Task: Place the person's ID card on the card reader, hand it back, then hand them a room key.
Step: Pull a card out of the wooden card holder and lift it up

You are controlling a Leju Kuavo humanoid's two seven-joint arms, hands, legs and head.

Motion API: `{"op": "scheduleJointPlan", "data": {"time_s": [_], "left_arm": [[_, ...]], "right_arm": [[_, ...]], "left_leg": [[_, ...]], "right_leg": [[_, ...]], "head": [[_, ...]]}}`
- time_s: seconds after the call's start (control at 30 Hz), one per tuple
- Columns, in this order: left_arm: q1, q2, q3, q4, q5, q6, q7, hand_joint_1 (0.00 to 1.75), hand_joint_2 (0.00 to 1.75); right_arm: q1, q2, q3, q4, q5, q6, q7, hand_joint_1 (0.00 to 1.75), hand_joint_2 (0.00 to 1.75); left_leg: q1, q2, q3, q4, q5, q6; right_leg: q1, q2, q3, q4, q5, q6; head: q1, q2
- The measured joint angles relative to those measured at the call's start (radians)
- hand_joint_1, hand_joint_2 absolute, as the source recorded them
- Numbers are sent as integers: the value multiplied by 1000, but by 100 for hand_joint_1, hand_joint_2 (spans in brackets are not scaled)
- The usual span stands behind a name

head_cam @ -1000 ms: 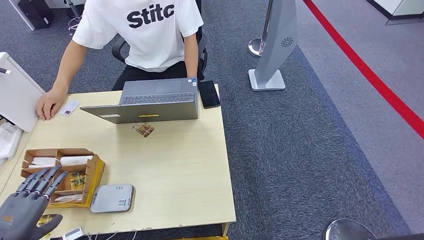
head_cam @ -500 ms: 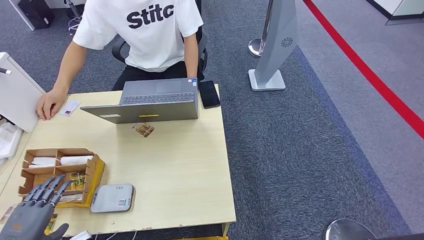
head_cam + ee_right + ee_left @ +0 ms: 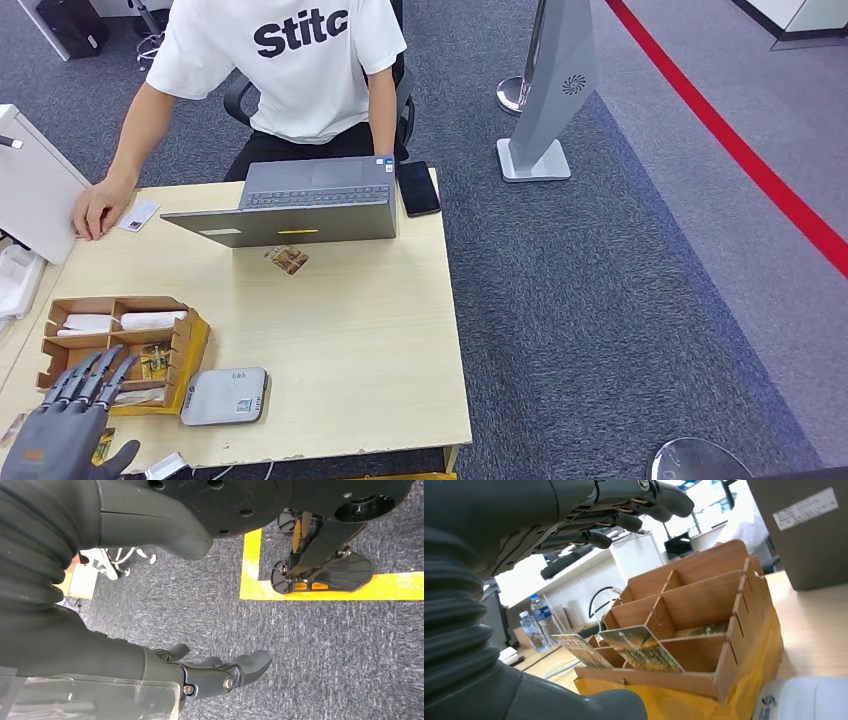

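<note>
Head view: left hand (image 3: 65, 420) empty, fingers spread, at the card box (image 3: 185, 345).
Right hand (image 3: 220, 672) hangs over carpet, apparently loosely open.

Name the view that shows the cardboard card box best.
The left wrist view: the box is close, with its dividers and the upright cards plain. The head view shows it small, from above, with the left hand over its near edge.
</note>
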Motion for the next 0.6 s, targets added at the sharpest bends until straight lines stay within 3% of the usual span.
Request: {"op": "scheduleJointPlan", "data": {"time_s": [0.4,0.6], "left_arm": [[-41,-146,103,84,-36,89,24,0,175],[-59,-194,161,130,-34,102,3,0,175]], "right_arm": [[0,0,10,0,2,-13,4,0,175],[0,0,15,0,2,-18,6,0,175]], "left_leg": [[0,0,0,0,0,0],[0,0,0,0,0,0]], "right_leg": [[0,0,0,0,0,0],[0,0,0,0,0,0]], "head": [[0,0],[0,0]]}}
